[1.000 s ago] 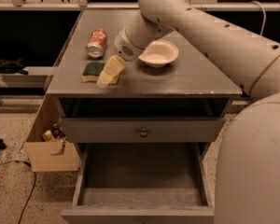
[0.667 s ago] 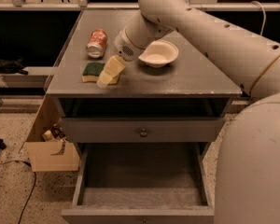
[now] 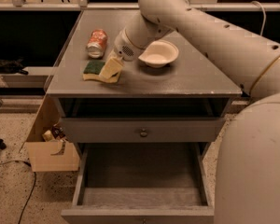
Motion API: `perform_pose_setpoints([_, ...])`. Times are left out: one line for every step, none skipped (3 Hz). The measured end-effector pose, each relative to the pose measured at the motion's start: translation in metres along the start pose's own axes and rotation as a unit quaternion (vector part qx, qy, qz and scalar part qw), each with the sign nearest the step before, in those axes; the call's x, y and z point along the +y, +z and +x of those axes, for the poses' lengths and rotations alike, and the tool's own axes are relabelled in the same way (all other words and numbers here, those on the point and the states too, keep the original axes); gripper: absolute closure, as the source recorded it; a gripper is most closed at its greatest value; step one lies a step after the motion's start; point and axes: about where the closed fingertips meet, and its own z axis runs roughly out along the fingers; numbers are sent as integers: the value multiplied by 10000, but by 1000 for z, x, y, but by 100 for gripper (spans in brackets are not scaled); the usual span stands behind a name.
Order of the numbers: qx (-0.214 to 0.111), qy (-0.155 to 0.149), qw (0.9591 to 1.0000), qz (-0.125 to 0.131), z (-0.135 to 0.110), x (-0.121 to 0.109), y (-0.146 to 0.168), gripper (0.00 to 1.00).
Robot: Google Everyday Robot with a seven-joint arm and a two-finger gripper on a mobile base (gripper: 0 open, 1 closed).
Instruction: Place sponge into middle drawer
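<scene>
Camera view: gripper is low over the near-left part of the cabinet top, right at the sponge. Whether it is apart, together or clamped on the sponge: cannot tell, as the wrist hides that side. The sponge lies flat, green face up, pale yellow foam showing along its near edge. A soda can lies on its side just beyond the sponge, farther back. A white bowl sits to the right of the gripper, close to the wrist. The arm reaches in from the right, across the far side of the top. Below the top, a closed drawer front with a round knob. Under that, the middle drawer is pulled out towards the near side, grey floor showing. A cardboard box stands on the floor to the left.
</scene>
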Motion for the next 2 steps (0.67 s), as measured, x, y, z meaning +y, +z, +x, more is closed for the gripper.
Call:
perform_pose_setpoints([0,0,10000,-1,0,0,0,79])
perform_pose_setpoints([2,0,10000,-3,0,0,0,100])
